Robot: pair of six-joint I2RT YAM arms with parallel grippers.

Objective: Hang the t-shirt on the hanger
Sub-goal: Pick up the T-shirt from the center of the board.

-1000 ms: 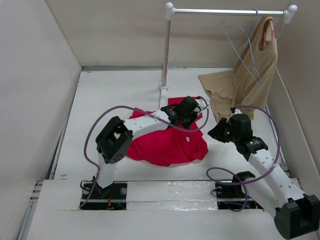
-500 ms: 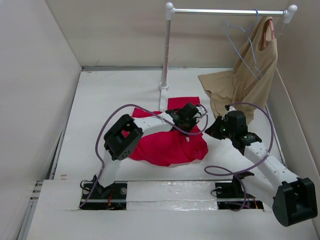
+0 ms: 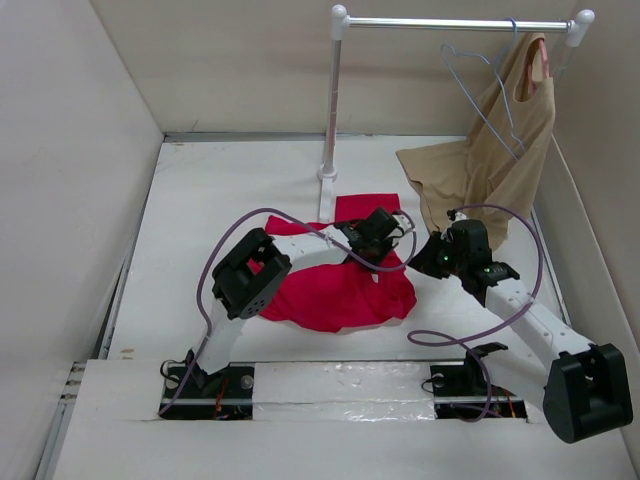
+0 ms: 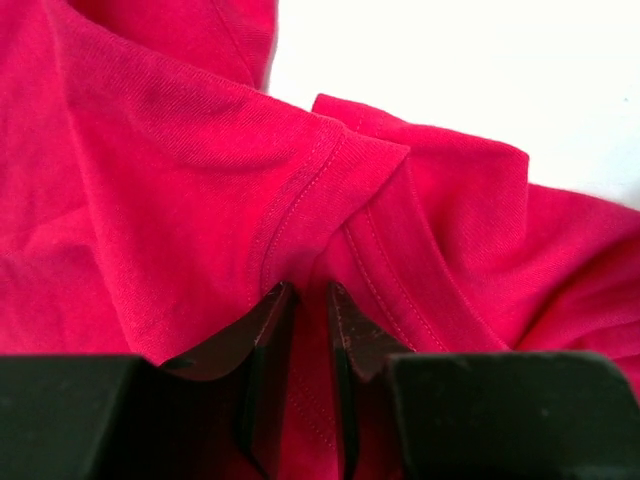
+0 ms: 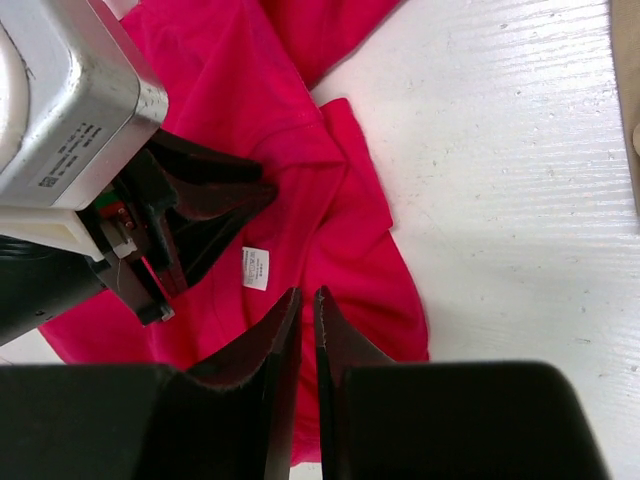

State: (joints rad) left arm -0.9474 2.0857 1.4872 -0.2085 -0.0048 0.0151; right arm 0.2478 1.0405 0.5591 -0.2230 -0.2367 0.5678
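The red t-shirt lies crumpled on the white table, its white neck label facing up. My left gripper is at the shirt's far right edge, closing on a stitched fold of the t-shirt that bunches toward its tips. My right gripper hovers just right of the shirt with its jaws shut and empty, above the red cloth. The pale blue hanger hangs on the rail at the back right, away from both grippers.
A white rail on a post stands at the back. A beige sleeveless garment hangs from a pinkish hanger and drapes onto the table beside my right gripper. Walls enclose the table at left, back and right.
My right arm has moved left and forward, bringing its gripper closer to the shirt's right edge. My left arm's elbow has swung right while its gripper came down onto the shirt.
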